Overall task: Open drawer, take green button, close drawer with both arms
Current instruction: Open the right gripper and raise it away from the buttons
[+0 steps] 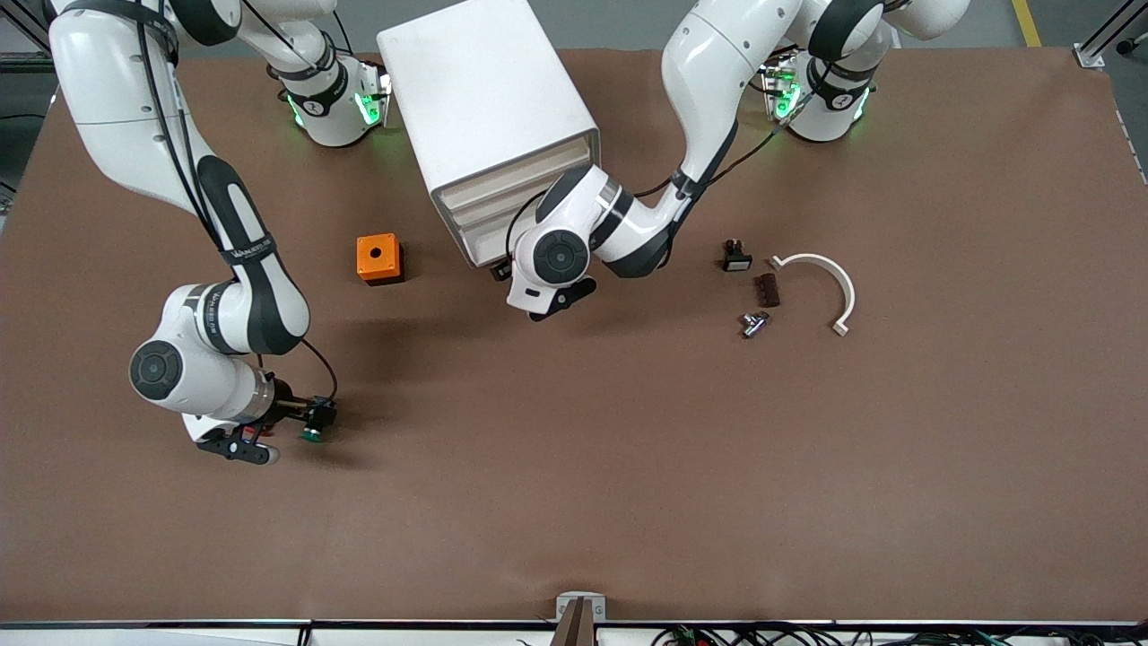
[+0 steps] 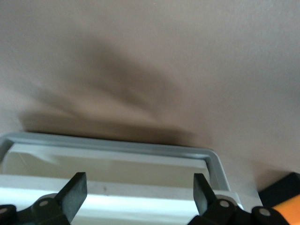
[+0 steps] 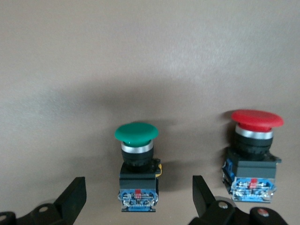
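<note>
Brown counter point(image 1: 574, 502) underneath everything. Orange box point(image 1: 379, 258) with a round hole on top, beside the white cabinet point(image 1: 489, 108), toward the right arm's end. Toward the left arm's end, grouped close: small black part point(image 1: 736, 257), dark brown block point(image 1: 767, 290), metal fitting point(image 1: 754, 323), white curved bracket point(image 1: 830, 283). Red-capped button point(image 3: 252, 152) lying on the counter.

The only lettering is white print along the black band of the right arm point(image 1: 242, 235), too small to read.
</note>
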{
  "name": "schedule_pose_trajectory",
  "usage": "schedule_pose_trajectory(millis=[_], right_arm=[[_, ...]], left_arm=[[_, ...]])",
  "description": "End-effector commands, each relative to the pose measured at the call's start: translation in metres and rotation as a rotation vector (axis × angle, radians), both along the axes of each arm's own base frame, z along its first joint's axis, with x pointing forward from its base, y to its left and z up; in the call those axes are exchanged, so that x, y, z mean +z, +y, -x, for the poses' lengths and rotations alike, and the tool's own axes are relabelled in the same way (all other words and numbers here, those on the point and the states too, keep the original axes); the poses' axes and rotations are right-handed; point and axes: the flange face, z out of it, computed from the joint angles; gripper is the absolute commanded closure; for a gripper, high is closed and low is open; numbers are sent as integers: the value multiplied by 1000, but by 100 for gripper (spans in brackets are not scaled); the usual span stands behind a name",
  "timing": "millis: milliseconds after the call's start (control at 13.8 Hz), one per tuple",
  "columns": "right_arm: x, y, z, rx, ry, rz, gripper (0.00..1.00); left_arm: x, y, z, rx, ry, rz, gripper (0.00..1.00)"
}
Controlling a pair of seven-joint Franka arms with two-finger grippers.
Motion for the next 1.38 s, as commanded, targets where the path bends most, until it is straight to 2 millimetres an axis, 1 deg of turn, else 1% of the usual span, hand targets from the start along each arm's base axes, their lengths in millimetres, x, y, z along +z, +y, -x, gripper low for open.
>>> schedule_pose_trajectory(millis=[0,73,145,291,509,581,654,799,872,945,1163,1308], right_arm=[[35,-19,-4,61,-45,3,0],[48,-37,-5,81,-64,5,0],[63,-47,-6,113,-83,5,0],[92,-60,-3,125,-85,6,0],[146,-62,11,130,-53,-1,0],[166,-69,17,134,-45,1,0],[184,-71,22,155,-48,13,0],[221,-78,34,166,-57,20,0],[240,-81,41,168,-57,31,0],[256,-81,48,174,-58,46,0],[312,-79,72,188,-88,54,0],[344,-78,88,210,-107,58,0]], left_arm=[[-4,-9,17,35,57,19,0],[-13,-10,22,39,77,14,0],[-15,-12,25,39,85,16,0],[-21,-13,32,48,113,17,0],[-22,-15,38,55,142,27,0],[-22,-16,39,55,148,31,0],[-21,-18,41,51,151,34,0],[-14,-15,36,43,133,39,0],[-11,-11,30,45,124,36,0],[-1,-6,21,33,93,28,0],[60,28,-25,-27,-101,-34,0],[111,66,-59,-27,-174,-70,0]])
